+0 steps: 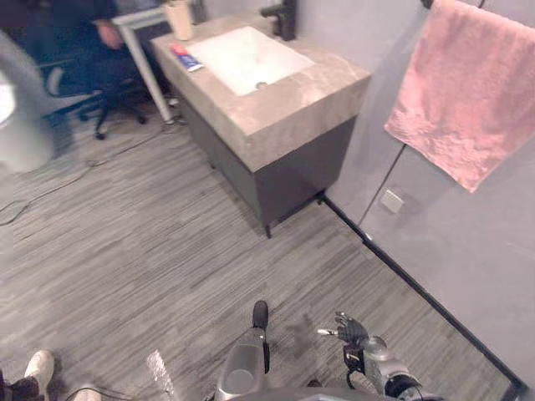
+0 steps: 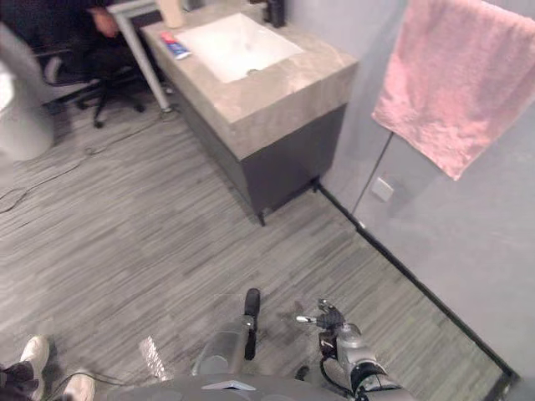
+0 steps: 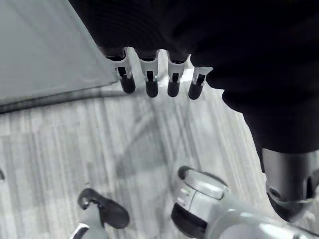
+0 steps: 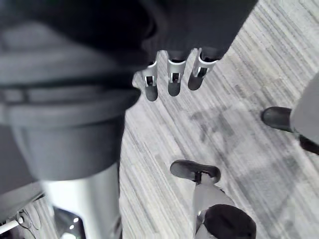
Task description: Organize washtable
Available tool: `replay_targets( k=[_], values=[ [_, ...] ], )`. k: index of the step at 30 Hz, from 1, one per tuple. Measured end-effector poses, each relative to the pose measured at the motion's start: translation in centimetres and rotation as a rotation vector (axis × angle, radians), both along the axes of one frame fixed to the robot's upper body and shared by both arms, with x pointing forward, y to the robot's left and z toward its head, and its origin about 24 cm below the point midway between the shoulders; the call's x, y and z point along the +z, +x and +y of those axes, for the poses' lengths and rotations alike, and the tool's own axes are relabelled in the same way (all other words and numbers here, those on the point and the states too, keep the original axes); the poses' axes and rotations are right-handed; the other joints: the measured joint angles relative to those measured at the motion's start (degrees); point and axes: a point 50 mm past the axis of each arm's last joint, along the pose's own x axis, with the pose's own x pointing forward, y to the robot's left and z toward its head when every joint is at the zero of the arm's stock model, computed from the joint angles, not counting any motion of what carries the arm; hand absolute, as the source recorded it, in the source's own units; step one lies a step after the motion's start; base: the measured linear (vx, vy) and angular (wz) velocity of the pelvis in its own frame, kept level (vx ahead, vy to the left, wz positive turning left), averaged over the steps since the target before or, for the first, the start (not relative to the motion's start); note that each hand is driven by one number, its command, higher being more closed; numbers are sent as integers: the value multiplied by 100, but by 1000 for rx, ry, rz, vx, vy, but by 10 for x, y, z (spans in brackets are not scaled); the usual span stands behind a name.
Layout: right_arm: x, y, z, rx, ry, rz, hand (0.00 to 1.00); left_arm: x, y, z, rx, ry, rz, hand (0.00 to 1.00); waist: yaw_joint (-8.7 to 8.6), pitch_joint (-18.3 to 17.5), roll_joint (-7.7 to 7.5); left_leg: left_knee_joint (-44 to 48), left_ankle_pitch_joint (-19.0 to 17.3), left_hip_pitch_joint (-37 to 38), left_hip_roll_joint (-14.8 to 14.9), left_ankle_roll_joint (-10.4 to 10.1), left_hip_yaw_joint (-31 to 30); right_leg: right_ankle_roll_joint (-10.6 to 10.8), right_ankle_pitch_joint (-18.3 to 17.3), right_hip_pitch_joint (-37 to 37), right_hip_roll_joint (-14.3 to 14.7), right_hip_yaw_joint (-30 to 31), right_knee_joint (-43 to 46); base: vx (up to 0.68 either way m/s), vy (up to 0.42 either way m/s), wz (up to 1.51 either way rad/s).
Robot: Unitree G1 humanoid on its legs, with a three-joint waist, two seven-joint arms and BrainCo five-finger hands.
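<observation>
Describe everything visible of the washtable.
The washtable is a rectangular unit: a thick beige stone-look top on a dark grey cabinet, raised slightly off the wood-look floor and set against the grey wall. A white rectangular basin is sunk into the top, with a dark tap behind it. A red-and-blue tube lies beside the basin, and a beige cup stands at the far end.

Veined beige stone-look washtable top [image 1: 292,104], smooth with a soft sheen; white basin [image 1: 242,54], smooth and glossy; dark matt cabinet [image 1: 305,171] beneath; pink towel [image 1: 468,92] of fuzzy looped terry cloth; grey wood-grain floor [image 1: 167,242], streaked, low sheen; grey wall [image 1: 468,251], smooth and matt; left hand [image 3: 149,69] with silver metallic fingers, dark matt tips, black ribbed cover
</observation>
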Motion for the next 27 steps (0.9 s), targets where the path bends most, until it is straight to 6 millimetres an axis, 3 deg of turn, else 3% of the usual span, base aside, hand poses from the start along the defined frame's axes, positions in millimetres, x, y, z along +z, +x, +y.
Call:
replay_targets(
  k=[1, 3, 7, 9, 10, 12, 13, 15, 16, 21, 27],
  values=[
    [-2, -5, -5, -29, -6, 20, 0, 0, 2, 3, -15, 7, -2, 0, -55, -1, -114, 305, 38, 15, -148, 201, 354, 16, 115, -122, -233, -153, -65, -391, 69, 97],
    [-3, -10, -19, -44, -36, 39, 0, 2, 8, 6, -22, 23, -23, 0, -84, 26, -165, 1106, -195, 141, -268, 317, 453, 49, 436, -220, -528, -209, -396, -274, 101, 67],
    [-9, -32, -28, -117, -34, 86, 0, 4, 22, 9, -23, 36, -64, 0, -124, -18, -84, 2489, -1228, 882, 79, 169, 357, 262, 1043, -209, -718, -556, -965, 10, 113, 43],
    [-11, -39, -34, -166, -30, 97, 0, 6, 33, 13, -35, 49, -92, 0, -283, -45, -51, 2389, -1511, 1227, 281, 16, 473, 473, 1247, -207, -793, -860, -1071, 191, 139, 80],
    [-11, -43, -38, -208, -31, 98, 0, 8, 45, 13, -51, 54, -127, 0, -396, -103, 33, 1817, -1577, 1355, 191, -120, 488, 598, 1355, -226, -820, -980, -1164, 16, 286, 81],
    [-13, -51, -39, -259, -20, 113, 0, 11, 56, 13, -78, 65, -167, 0, -431, -382, -24, 579, -1528, 1602, -93, -59, 448, 759, 1645, -298, -804, -1179, -1603, 4, 295, 66],
    [-16, -55, -32, -283, 5, 124, 0, 14, 67, 19, -116, 87, -195, 0, -433, -409, -173, 123, -1187, 1657, -330, -7, 376, 797, 1785, -304, -936, -1254, -1808, 2, 182, 53],
    [-17, -59, -30, -322, 16, 131, 0, 15, 76, 19, -158, 90, -206, 0, -505, -488, -303, 1, -1080, 1589, -532, 111, 120, 898, 1915, -271, -1088, -1377, -1879, -5, 183, 66],
    [-17, -59, -30, -328, 16, 129, 0, 15, 75, 19, -162, 90, -201, 0, -539, -487, -300, -7, -1061, 1602, -626, 140, 50, 924, 1932, -214, -1179, -1438, -1872, 2, 162, 52],
    [-17, -59, -29, -356, 29, 128, 0, 10, 59, 18, -156, 79, -140, 0, -534, -499, -302, -406, -869, 1837, -766, 297, -16, 978, 1966, -136, -1262, -1441, -1866, -10, 68, 9],
    [-18, -60, -26, -321, 20, 137, 0, 7, 50, 21, -149, 77, -99, 0, -544, -522, -375, -804, -670, 2022, -769, 308, -153, 991, 1955, -79, -1207, -1540, -1903, 0, -7, 7]
  ],
)
